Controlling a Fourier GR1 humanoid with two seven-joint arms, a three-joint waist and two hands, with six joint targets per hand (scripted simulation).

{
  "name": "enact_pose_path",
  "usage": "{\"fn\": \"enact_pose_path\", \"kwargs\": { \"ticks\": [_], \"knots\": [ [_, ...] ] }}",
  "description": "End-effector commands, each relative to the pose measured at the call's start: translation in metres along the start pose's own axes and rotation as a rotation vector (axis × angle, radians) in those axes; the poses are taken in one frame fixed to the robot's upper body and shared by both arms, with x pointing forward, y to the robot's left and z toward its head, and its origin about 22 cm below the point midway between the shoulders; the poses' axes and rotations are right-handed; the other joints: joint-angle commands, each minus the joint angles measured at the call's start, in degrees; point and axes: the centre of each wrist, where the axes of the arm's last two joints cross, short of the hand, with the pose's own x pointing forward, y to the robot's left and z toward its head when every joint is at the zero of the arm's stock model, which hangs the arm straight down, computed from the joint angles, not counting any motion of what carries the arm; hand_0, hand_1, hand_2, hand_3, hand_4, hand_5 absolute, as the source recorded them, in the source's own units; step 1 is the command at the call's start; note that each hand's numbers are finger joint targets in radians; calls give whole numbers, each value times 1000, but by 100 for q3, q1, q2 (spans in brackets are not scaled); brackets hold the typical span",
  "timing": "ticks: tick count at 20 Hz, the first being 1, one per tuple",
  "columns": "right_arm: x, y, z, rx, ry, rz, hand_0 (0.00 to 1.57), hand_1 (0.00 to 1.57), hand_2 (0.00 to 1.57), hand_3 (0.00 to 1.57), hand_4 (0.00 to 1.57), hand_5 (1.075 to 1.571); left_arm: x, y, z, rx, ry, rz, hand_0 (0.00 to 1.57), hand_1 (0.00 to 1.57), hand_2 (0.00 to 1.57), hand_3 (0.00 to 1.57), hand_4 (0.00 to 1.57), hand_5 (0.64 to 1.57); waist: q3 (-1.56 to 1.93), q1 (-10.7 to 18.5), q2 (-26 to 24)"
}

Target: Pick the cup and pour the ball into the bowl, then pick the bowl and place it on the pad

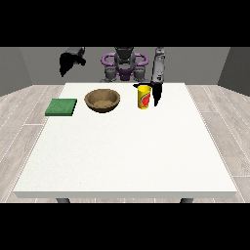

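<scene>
Here's the white table (122, 151), and the yellow cup (143, 96) with its red label stands upright toward one o'clock from the table's middle. Right at the cup's three o'clock hangs the hand at the view's right (156, 94), fingers pointing straight down, just beside the cup wall and possibly touching it; a thumb seems to reach across above the cup's rim, but whether it closes on the cup I cannot tell. The brown wooden bowl (102, 100) sits at the cup's nine o'clock, near but apart. Further out at nine o'clock lies the green pad (61, 107), flat by the table edge. Up at eleven o'clock, the hand at the view's left (66, 62) hovers high off the table, fingers drooping, holding nothing.
</scene>
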Motion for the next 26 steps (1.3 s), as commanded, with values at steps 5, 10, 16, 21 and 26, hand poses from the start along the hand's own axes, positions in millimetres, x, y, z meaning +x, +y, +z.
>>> {"fn": "enact_pose_path", "kwargs": {
  "ticks": [5,10,16,21,26],
  "knots": [
    [20,-9,-17,-1,-36,16,0,0,360,487,626,1568,-7,-15,-12,15,-32,-24,0,0,0,0,0,1569,-2,-98,198],
    [10,-40,-12,-15,12,11,0,0,391,673,580,1570,-29,-11,39,-4,-69,-208,1301,1301,1571,1571,1259,1243,-1,-215,-25],
    [5,-43,0,-35,-79,-12,0,0,368,656,585,1570,-31,6,30,9,-135,-203,1332,1332,1571,1571,1285,1207,-1,-261,386],
    [-23,-78,2,-72,44,51,0,0,401,677,587,1569,-4,-35,-14,-62,-94,-225,1347,1347,1571,1571,1324,1169,4,158,-239],
    [-15,-80,-3,-39,94,30,0,0,411,658,553,1570,18,-51,-50,-44,-80,-324,1346,1346,1571,1571,1307,1154,2,-148,-585]
  ]
}}
